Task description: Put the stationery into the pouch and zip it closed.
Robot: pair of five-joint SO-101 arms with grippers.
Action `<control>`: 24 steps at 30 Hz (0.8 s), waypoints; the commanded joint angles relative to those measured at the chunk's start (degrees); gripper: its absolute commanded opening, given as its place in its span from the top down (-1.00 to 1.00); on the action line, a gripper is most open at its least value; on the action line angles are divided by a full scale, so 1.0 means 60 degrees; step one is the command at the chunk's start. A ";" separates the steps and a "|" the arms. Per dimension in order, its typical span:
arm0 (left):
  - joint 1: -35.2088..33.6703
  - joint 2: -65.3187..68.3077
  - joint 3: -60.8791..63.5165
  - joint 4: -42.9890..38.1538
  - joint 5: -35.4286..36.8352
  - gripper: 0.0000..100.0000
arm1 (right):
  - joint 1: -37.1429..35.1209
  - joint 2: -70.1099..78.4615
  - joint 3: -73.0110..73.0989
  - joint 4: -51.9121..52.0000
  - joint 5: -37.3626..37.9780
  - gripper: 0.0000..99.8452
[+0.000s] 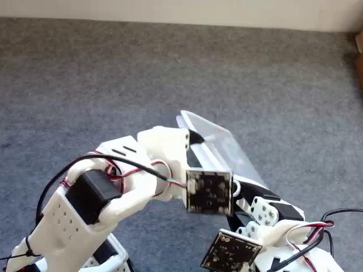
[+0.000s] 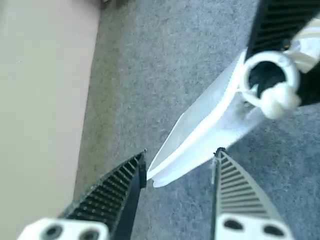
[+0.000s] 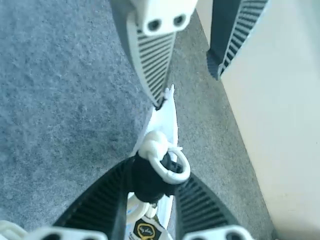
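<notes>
A clear plastic pouch (image 1: 227, 147) is held up off the grey carpet, between the two arms. My right gripper (image 3: 152, 175) is shut on the pouch's black zipper pull (image 3: 147, 180), which carries a white ring (image 3: 172, 162) and a bead. The same grip appears in the left wrist view, where the right gripper (image 2: 272, 75) holds the pouch (image 2: 200, 130) by its upper end. My left gripper (image 2: 180, 165) is open, with the pouch's free end between its fingertips and touching the black finger (image 2: 235, 190). From the right wrist, the pouch (image 3: 165, 115) runs up to the left gripper (image 3: 187, 87).
Grey carpet (image 1: 85, 85) covers the whole work surface. A pale band (image 1: 170, 8) runs along its far edge, and a brown object (image 1: 359, 51) sits at the far right. Black and red cables (image 1: 317, 226) loop off both arms near the front.
</notes>
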 commanded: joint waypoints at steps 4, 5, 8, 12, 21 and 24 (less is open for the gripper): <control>0.0608 -0.0051 0.0125 0.0337 -0.0777 0.56 | -0.0095 0.0037 -0.0491 -0.0432 -0.0132 0.99; 0.0637 -0.0037 0.0125 0.0337 -0.0777 0.56 | -0.0095 0.0037 -0.0491 -0.0432 -0.0132 0.99; 0.0857 -0.0037 0.0315 0.0322 -0.0777 0.56 | -0.0095 0.0051 -0.0491 -0.0432 -0.0132 0.99; 0.1004 -0.0037 0.0872 -0.0249 -0.0777 0.56 | -0.0110 0.0051 -0.0491 -0.0432 -0.0117 0.99; 0.0784 -0.0110 0.1604 -0.1363 -0.0718 0.56 | -0.0696 0.0051 -0.0476 -0.0315 -0.0117 0.99; 0.0476 -0.0125 0.1282 -0.1333 -0.0718 0.56 | -0.0711 0.0066 -0.0476 -0.0139 -0.0117 0.99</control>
